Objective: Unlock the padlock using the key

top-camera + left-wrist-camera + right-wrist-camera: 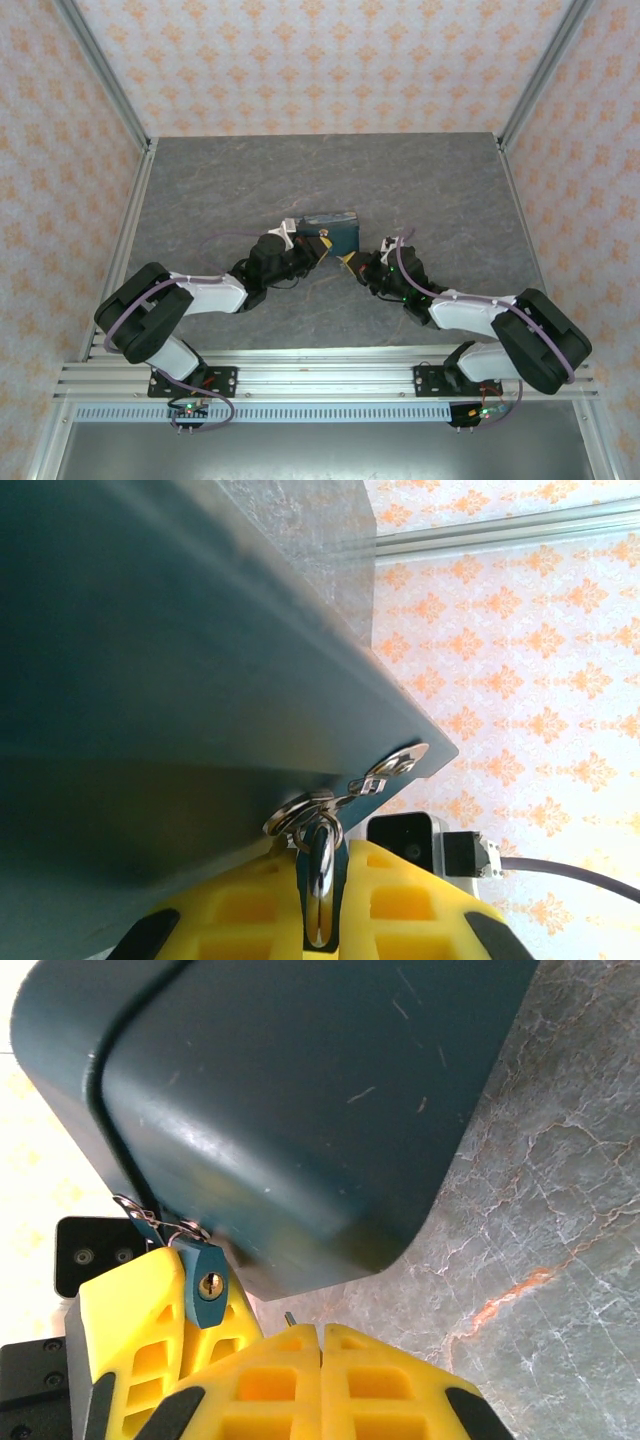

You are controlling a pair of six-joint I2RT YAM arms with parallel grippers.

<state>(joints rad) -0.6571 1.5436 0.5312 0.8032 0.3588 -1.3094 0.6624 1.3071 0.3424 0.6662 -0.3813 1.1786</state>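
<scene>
Left end effector [320, 885] is clamped on the padlock [208, 1285], a small blue-bodied lock with a brass keyhole, hung from the steel hasp [385, 770] at the corner of the smooth teal box [300, 1110] on the marbled bench [560, 1260]. Right end effector [320, 1345] is pinched tight on what looks like the key [290, 1317], a slim grey tip poking out. In the right wrist view that tip sits just beside the keyhole, lower-right of it. The keyhole faces this arm, and the lock's long axis runs up to the hasp.

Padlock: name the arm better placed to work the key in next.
Right. The right gripper is shut with a small metal tip, apparently the key, poking out just beside the brass keyhole of the padlock, which faces it. The left gripper is clamped on the padlock, steadying it.
</scene>
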